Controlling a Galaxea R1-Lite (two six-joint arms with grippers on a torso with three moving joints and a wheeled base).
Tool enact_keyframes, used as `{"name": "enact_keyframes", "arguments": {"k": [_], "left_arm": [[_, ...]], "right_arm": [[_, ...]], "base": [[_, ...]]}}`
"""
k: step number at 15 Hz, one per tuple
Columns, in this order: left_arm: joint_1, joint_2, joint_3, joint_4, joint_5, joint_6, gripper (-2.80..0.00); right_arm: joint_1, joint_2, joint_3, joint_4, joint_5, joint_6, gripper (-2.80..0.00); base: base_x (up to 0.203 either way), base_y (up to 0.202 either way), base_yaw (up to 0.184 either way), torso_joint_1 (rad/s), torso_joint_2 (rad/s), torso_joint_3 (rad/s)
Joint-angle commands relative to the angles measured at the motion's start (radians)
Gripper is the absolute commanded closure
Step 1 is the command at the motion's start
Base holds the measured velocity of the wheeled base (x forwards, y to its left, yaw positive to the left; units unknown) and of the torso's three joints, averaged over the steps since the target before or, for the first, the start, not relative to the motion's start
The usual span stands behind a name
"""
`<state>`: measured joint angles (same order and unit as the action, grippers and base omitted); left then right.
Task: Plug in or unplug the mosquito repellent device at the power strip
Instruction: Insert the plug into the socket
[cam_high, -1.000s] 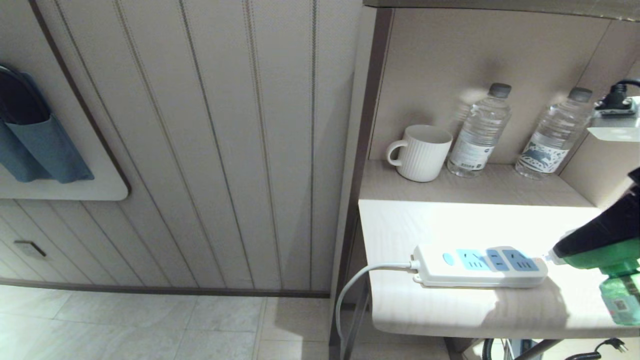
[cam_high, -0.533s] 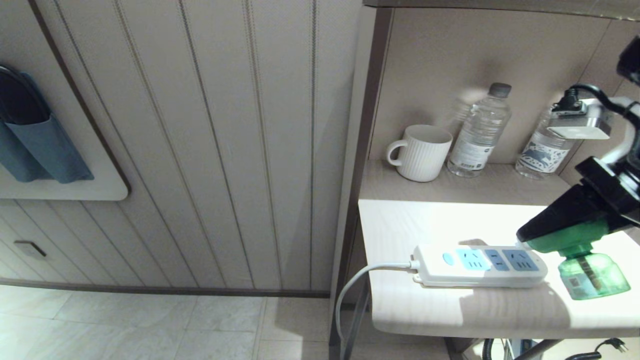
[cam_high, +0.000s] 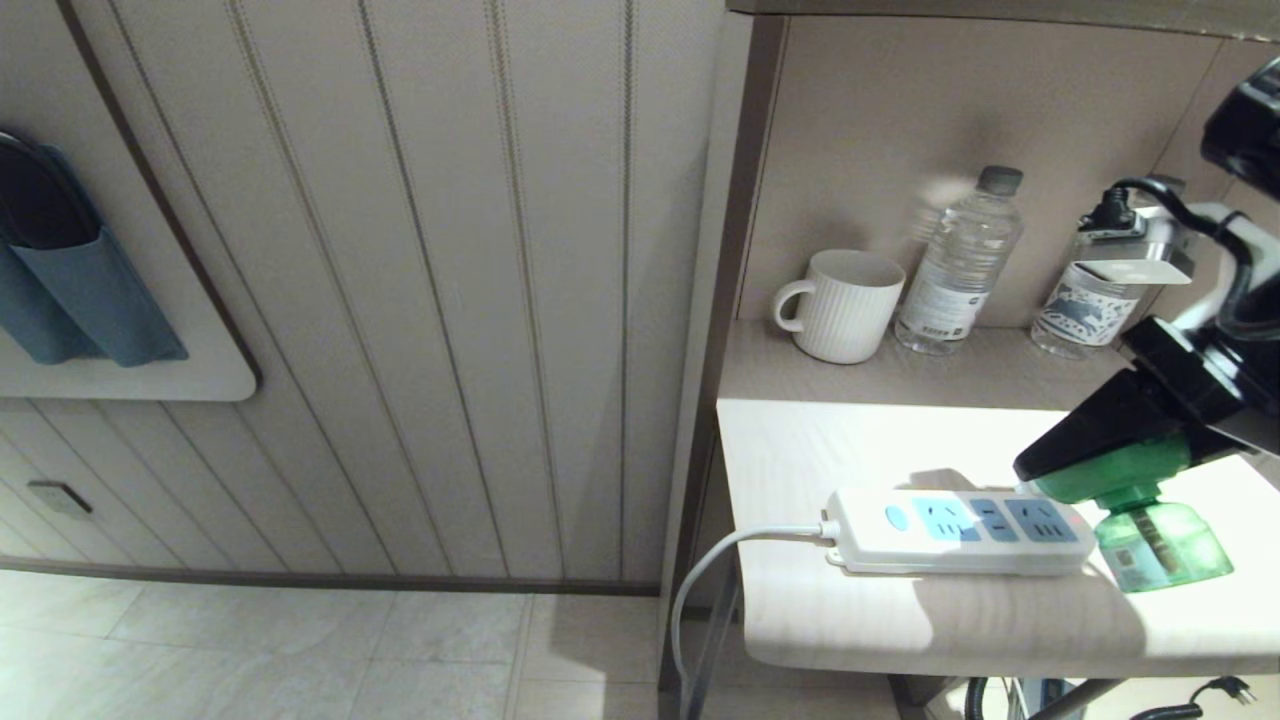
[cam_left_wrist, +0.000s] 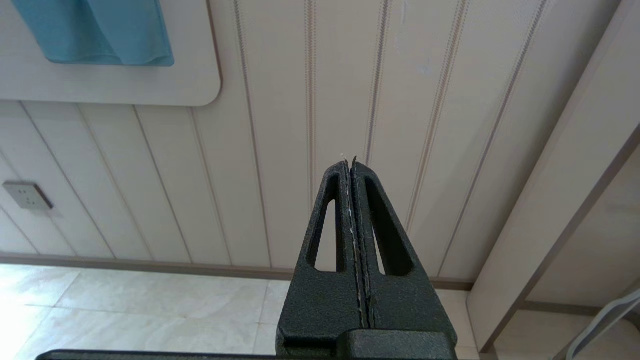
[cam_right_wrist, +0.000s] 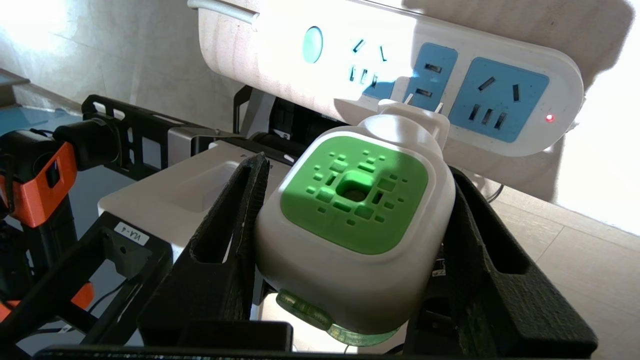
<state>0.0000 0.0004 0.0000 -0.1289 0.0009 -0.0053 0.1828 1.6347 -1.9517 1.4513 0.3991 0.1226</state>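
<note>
While the left gripper (cam_left_wrist: 354, 165) idles off to the left with its fingers pressed flat together on nothing, facing the panelled wall (cam_high: 450, 280) above a tiled floor (cam_high: 300, 650), the work sits further right.

Item: blue cloth (cam_high: 90, 300), hanging on a wall board at far left; not involved.

Item: power strip (cam_high: 960, 530), white, three light-blue socket panels, blue oval button at its left end. Lies flat on the table (cam_high: 900, 620) near the front edge, sockets facing up so a plug can enter from above; its cord (cam_high: 700, 580) drops off the table's left edge. A red indicator glows at the right end in the right wrist view.

Item: ribbed white mug (cam_high: 845, 305) and two clear water bottles (cam_high: 960, 265), on the shelf (cam_high: 900, 375) behind; well apart from the strip.

Item: mosquito repellent device (cam_high: 1140, 500), clamped by its white head between the right gripper (cam_right_wrist: 350, 220) fingers, green bottle hanging below. Held just beside the strip's right end; in the wrist view its two prongs (cam_right_wrist: 422, 102) point toward the socket panels, apparently not yet seated. Judged step: aligning for insertion.
</note>
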Motion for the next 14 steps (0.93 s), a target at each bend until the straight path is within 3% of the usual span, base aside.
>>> {"name": "enact_keyframes", "arguments": {"k": [1, 6, 14], "left_arm": [[0.000, 0.000, 0.000, -0.001, 0.001, -0.001, 0.00], [0.000, 0.000, 0.000, -0.001, 0.001, -0.001, 0.00], [0.000, 0.000, 0.000, -0.001, 0.001, -0.001, 0.00]], "right_arm": [[0.001, 0.004, 0.000, 0.008, 0.003, 0.002, 0.00], [0.001, 0.008, 0.000, 0.009, 0.001, 0.006, 0.00], [-0.004, 0.061, 0.004, 0.008, 0.001, 0.006, 0.00]], "base": [[0.000, 0.000, 0.000, 0.000, 0.00, 0.000], [0.000, 0.000, 0.000, 0.045, -0.11, -0.068], [0.000, 0.000, 0.000, 0.198, -0.47, -0.269]]}}
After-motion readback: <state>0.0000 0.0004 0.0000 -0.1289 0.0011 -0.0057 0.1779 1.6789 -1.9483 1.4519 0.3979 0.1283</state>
